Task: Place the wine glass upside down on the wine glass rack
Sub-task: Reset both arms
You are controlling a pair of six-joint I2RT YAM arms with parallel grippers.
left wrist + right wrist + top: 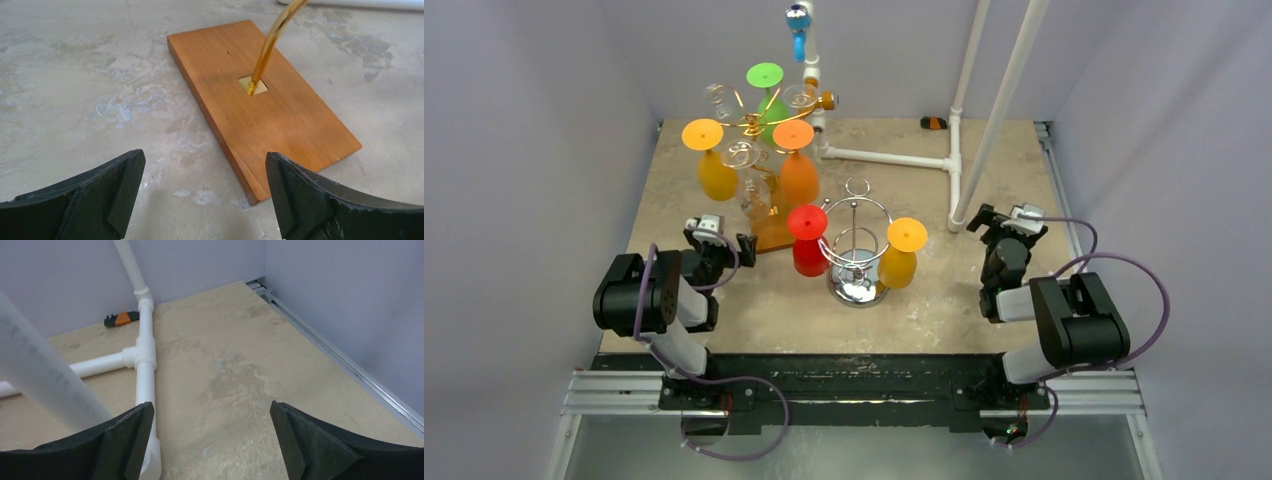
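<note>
Left end effector (720,242), right end effector (1007,222) released, empty. Red glass (808,248) right of left one, inverted by silver rack (857,290); hung or not unclear. Grip bowl gently, keep stem vertical.

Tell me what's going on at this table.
Nothing is being handled right now. The left tool and the right tool are both open and empty. The left tool faces the wooden base of the gold rack, which carries several upside-down glasses. The right tool faces the white pipe frame. A red glass and a yellow glass sit upside down at the chrome rack.
</note>
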